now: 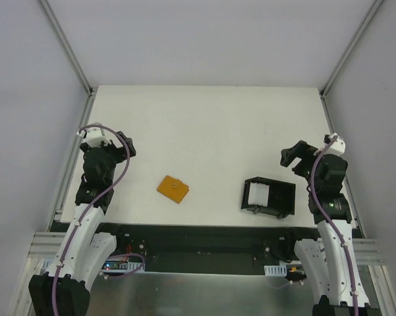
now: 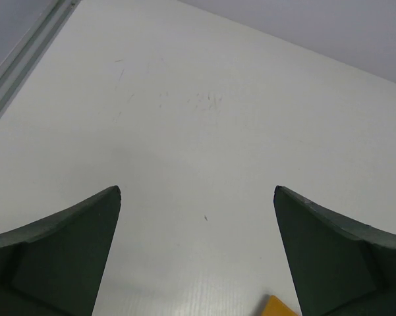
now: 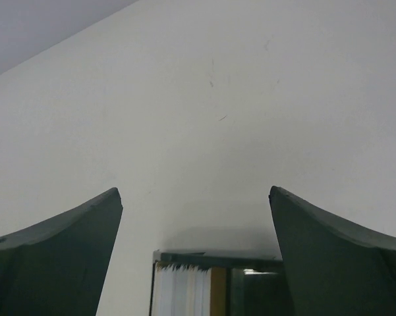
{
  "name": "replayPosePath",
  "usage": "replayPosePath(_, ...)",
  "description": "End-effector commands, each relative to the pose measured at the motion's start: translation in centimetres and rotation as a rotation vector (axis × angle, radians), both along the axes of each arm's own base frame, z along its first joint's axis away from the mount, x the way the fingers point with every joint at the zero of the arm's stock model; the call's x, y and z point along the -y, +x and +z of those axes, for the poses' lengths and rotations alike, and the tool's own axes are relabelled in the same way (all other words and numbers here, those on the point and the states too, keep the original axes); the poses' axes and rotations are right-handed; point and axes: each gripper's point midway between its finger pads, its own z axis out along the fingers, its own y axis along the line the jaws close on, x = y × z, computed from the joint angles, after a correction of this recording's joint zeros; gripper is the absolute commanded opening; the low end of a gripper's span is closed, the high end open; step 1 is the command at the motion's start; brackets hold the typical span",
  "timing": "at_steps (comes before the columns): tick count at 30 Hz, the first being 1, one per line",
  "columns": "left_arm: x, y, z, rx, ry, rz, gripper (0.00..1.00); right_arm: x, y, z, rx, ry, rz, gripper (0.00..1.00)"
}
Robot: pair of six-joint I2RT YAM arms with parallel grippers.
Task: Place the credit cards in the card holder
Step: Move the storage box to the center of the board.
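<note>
Credit cards are in neither gripper: the left gripper [image 2: 198, 192] stands wide open and holds nothing, with bare table [image 1: 204, 125] between its fingers. The right gripper [image 3: 195, 191] is spread just as wide and is also empty. Just beyond the left fingers, at the near right edge of the left wrist view, a corner of a tan-orange piece [image 1: 173, 189] pokes in. From above it lies flat on the table, right of the left arm and well left of the black box of cards. The box sits near the right arm, in front of the right gripper toward the near table edge, with its white cards along the left side. By my judgement the task is at its start, with the first pick not yet made. The next move calls for the right gripper to come down over the black box and catch an edge of a card standing upright. The orange piece is the card holder, a snap wallet. The brownish strip beside the cards is cut off by the right wrist frame.
</note>
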Motion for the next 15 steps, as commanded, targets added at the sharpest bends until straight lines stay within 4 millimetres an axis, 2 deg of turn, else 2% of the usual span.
replayPosePath(1, -0.3, 0.5, 3.9, 0.048, -0.090, 0.058, 0.99, -3.9, -2.1, -0.6, -0.072, 0.231, 0.111, 0.96)
replayPosePath(2, -0.2, 0.6, 3.8, 0.035, -0.092, 0.058, 0.99, -4.4, -2.0, -0.9, -0.069, 0.264, 0.126, 0.96)
replayPosePath(3, 0.1, 0.7, 4.7, 0.040, -0.081, 0.032, 0.99, -5.1, -1.9, -1.0, -0.075, 0.308, 0.151, 0.96)
replayPosePath(5, 2.2, 0.8, 5.4, 0.029, -0.047, -0.107, 0.99, -6.5, -2.2, -1.5, -0.125, 0.385, 0.198, 0.96)
replayPosePath(8, 4.0, 0.5, 6.1, 0.039, -0.093, -0.198, 0.99, -8.1, -3.0, -1.4, -0.181, 0.424, 0.262, 0.96)
replayPosePath(12, 4.2, 0.4, 6.0, 0.021, -0.137, -0.193, 0.99, -8.5, -4.1, -0.9, -0.196, 0.354, 0.314, 0.96)
replayPosePath(15, 4.2, 0.0, 4.7, -0.045, -0.195, -0.162, 0.99, -7.6, -5.2, -1.5, -0.280, 0.261, 0.298, 0.96)
